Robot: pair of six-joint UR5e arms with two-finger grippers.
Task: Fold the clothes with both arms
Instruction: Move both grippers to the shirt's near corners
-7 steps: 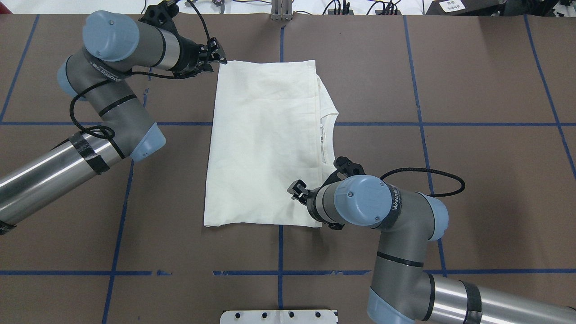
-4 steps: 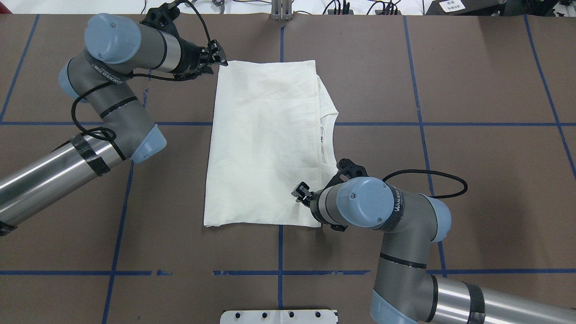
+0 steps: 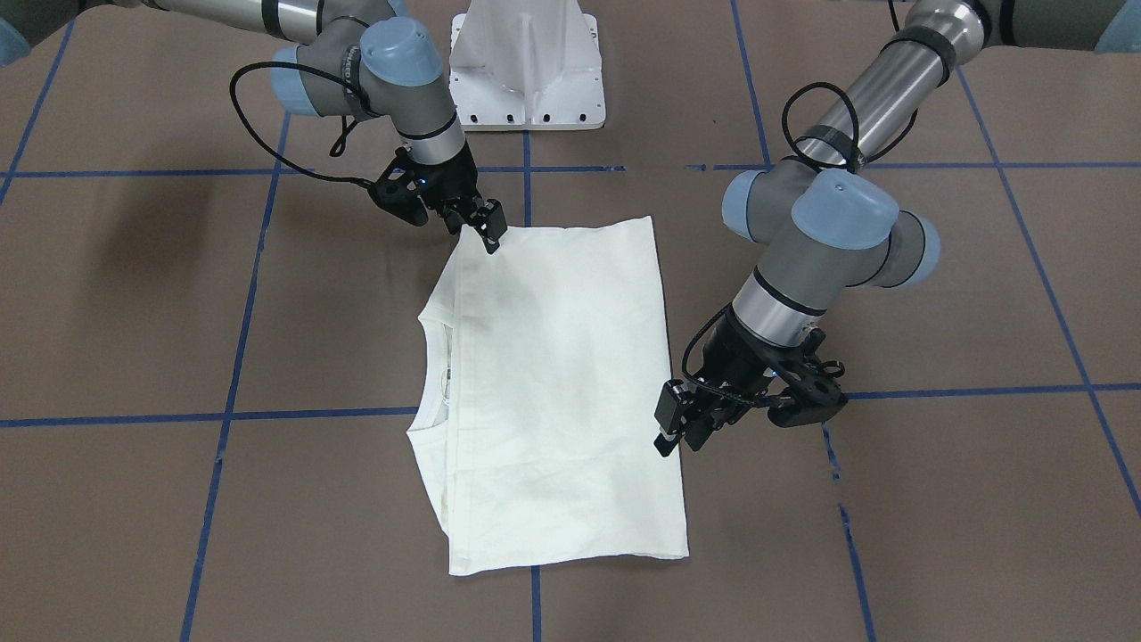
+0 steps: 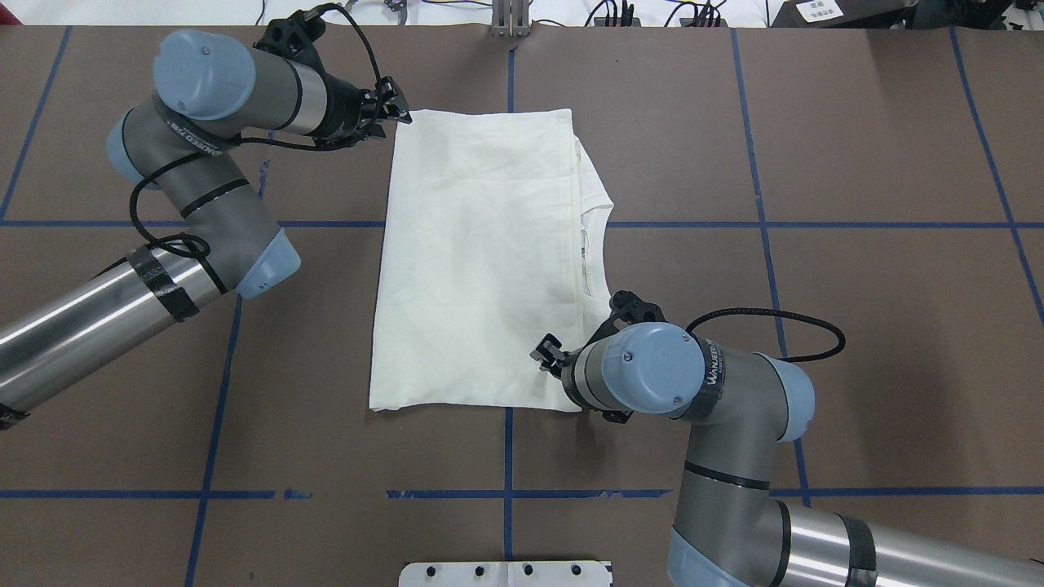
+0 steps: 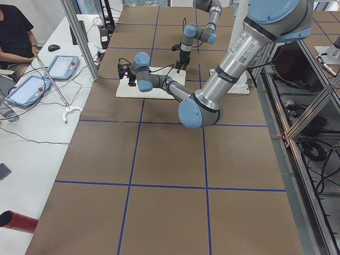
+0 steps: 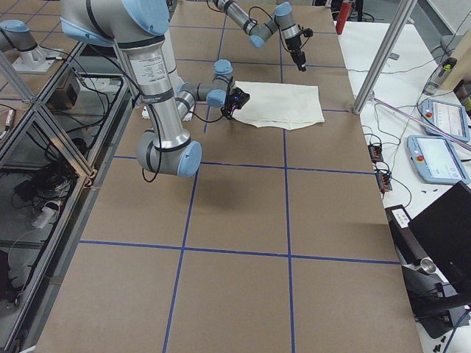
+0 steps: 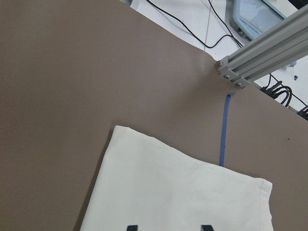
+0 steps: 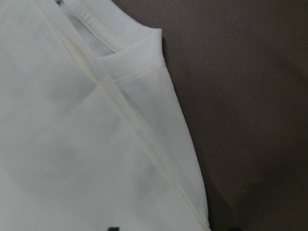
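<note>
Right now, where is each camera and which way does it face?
Front: opposite the robot, facing it; left arm, right arm.
Overhead: behind the robot, looking down; both arms.
Left: table's left end; left arm near.
Right: table's right end; right arm near.
Left wrist: over shirt's far edge; left gripper.
Right wrist: over collar edge; right gripper.
Front and overhead share the whole shirt.

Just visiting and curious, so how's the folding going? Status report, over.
Left gripper open, at far corner of shirt. Right gripper open, over near corner by the collar. Shirt folded, lying flat. Nothing blocking either gripper.
</note>
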